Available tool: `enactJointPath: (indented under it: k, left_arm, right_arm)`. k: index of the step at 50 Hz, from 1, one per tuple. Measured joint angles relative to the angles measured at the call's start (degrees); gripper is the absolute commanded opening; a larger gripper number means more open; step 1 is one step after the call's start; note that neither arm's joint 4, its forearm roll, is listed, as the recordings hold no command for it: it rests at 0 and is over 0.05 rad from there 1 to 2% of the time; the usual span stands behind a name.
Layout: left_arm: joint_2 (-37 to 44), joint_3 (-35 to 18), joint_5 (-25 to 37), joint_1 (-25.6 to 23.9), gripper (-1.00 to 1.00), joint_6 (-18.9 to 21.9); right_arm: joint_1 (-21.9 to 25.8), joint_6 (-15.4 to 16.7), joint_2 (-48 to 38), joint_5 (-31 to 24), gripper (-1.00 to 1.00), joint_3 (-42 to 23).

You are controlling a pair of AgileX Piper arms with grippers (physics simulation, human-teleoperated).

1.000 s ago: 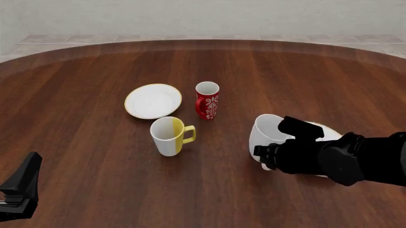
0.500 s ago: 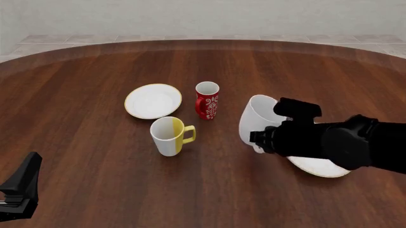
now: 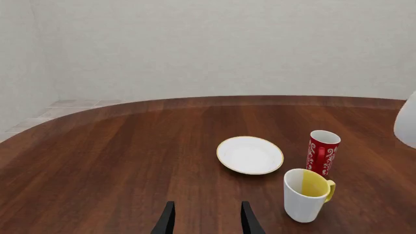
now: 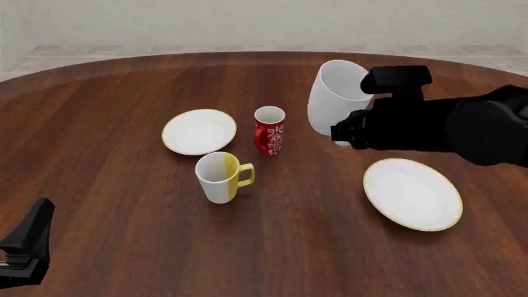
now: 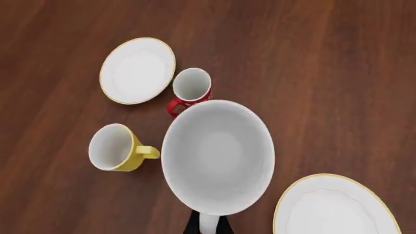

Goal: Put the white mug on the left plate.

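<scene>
White and tall, the plain white mug [image 4: 337, 98] hangs high in my right gripper [image 4: 350, 133], which is clamped on its handle, right of the small red patterned mug [image 4: 270, 130]. Only my right wrist view looks straight down into the mug's empty inside. The small gold-rimmed white plate [image 4: 199, 131] sits far left. My left gripper [image 3: 206, 220] has its fingers apart, holding nothing.

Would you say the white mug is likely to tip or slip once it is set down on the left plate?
Probably a little tippy: the white mug is tall and narrows toward its base. The left plate looks glossy and dished, so it may slide. The right gripper seems to hold only the handle, so it could swing.
</scene>
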State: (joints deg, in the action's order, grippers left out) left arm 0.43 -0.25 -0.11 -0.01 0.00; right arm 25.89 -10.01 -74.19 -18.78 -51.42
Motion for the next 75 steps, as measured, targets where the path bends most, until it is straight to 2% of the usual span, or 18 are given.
enactJointPath:
  k: [11,20,38,56,75]
  left_arm:
    - [0.0,0.0,0.0,0.0,1.00,0.0]
    - [0.0,0.0,0.0,0.0,1.00,0.0]
    - [0.0,0.0,0.0,0.0,1.00,0.0]
    - [0.0,0.0,0.0,0.0,1.00,0.0]
    - [0.0,0.0,0.0,0.0,1.00,0.0]
  right_arm:
    - [0.9,4.4,-2.2,-2.4,-1.00,-8.4]
    - [2.0,6.1,-6.1,-3.4,-1.00,-15.3]
    - [6.8,6.8,-17.6,-4.0,-1.00,-28.3]
    - [11.4,7.4,-30.2,-8.0,-1.00,-43.1]
    - [14.1,7.3,-43.0,-12.5,-1.00,-58.9]
